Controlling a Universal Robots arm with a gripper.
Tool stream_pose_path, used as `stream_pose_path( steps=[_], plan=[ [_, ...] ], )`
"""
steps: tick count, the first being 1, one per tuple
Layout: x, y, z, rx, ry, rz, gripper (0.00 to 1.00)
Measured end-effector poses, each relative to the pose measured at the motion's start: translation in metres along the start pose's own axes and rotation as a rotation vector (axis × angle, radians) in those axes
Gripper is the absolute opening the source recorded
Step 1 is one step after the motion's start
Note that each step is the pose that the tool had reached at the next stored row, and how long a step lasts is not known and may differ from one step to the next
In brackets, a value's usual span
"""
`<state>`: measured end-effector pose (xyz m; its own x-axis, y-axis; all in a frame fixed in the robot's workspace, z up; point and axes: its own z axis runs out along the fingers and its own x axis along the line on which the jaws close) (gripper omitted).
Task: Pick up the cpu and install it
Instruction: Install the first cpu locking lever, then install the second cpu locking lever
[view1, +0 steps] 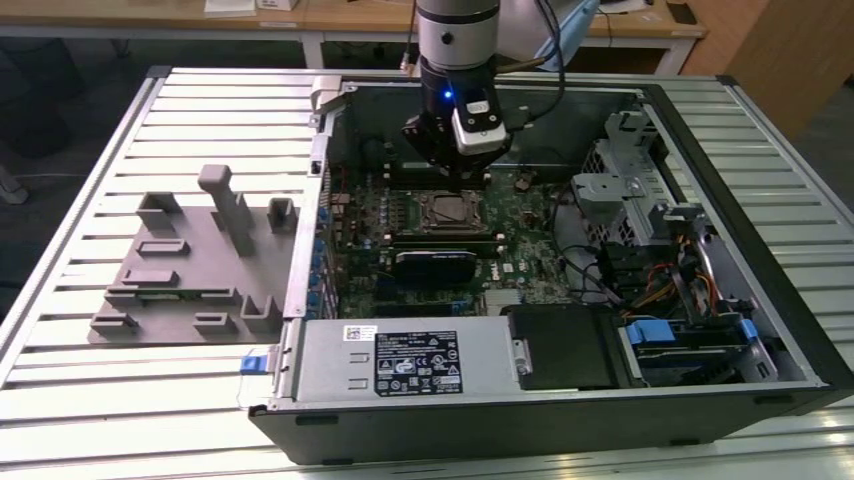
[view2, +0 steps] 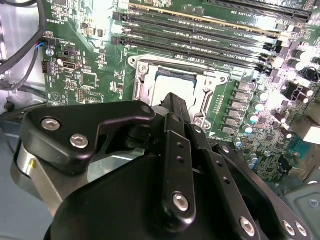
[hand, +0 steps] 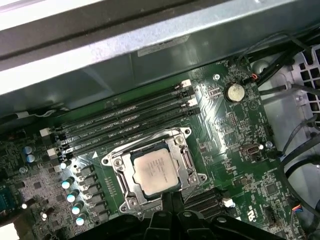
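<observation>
The cpu (hand: 155, 172), a small silver-grey square chip, lies flat inside the metal socket frame (hand: 116, 162) on the green motherboard (hand: 230, 130). In the second wrist view the cpu (view2: 172, 82) shows partly behind the black fingers. My gripper (view1: 461, 178) hangs inside the open computer case, just above the socket (view1: 447, 208). Its fingers (view2: 175, 135) stand together with nothing between them, and in the first wrist view the gripper (hand: 170, 199) has its tips at the socket's edge, beside the chip.
Memory slots (hand: 125, 122) run alongside the socket. Case walls (view1: 320, 170) ring the board. A drive cage (view1: 627, 180) and cables (view1: 627, 280) fill the exterior view's right. A grey fixture block (view1: 187, 270) sits on the slatted table (view1: 80, 200) at the exterior view's left.
</observation>
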<state>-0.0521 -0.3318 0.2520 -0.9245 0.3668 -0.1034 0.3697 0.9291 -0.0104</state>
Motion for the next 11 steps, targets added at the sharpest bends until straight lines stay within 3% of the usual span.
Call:
stream_pose_path(
  steps=[11],
  plan=[
    [0.0002,0.0005,-0.0001,0.0,0.0,0.0,0.11]
  ],
)
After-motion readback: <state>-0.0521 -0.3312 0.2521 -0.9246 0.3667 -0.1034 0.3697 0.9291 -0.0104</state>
